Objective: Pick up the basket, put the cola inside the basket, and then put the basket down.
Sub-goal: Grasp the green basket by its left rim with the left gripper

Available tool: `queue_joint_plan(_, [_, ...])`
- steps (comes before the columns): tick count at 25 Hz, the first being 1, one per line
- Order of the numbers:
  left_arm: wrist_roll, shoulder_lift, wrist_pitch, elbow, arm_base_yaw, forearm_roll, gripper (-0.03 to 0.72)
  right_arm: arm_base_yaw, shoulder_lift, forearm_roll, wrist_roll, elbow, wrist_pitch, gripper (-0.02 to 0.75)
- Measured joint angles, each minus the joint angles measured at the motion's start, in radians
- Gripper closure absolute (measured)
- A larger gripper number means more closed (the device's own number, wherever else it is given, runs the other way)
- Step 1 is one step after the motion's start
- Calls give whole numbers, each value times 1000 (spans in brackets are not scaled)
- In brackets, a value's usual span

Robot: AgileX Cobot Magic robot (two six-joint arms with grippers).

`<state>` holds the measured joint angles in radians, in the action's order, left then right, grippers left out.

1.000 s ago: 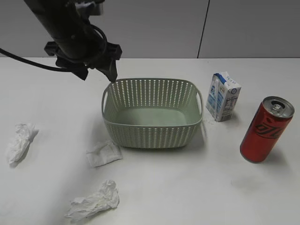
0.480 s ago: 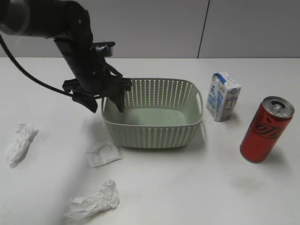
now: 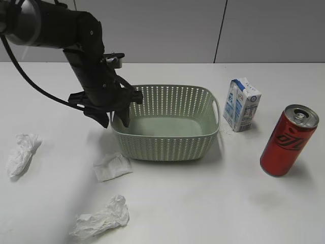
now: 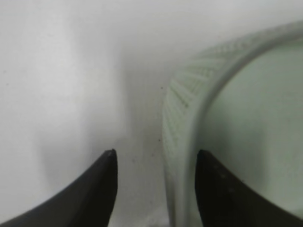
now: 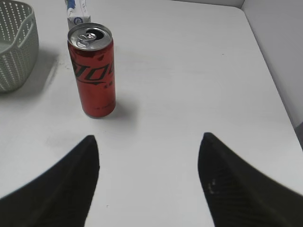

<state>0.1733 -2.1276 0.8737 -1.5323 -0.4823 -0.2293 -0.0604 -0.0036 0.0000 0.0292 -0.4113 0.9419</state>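
Change: your left gripper (image 3: 116, 118) has dropped much lower over the basket (image 3: 165, 145), fingers spread astride its left wall.
Left wrist: wall sits between the fingers, unclamped.
Right wrist: right gripper (image 5: 149, 144) gapes wide above the table (image 5: 189, 71); cola (image 5: 93, 70) stands upright right of the basket.

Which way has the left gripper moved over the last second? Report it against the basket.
Yes. The left gripper has come down from above the basket's back-left corner and now straddles its left wall, open.
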Motion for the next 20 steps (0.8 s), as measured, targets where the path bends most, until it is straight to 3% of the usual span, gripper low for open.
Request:
queue_joint_plan(4, [3, -6, 14, 0, 0, 10, 344, 0, 0, 0, 0, 0, 0, 240])
queue_joint_plan(20, [10, -13, 83, -23, -1, 30, 690, 0, 0, 0, 0, 0, 0, 240])
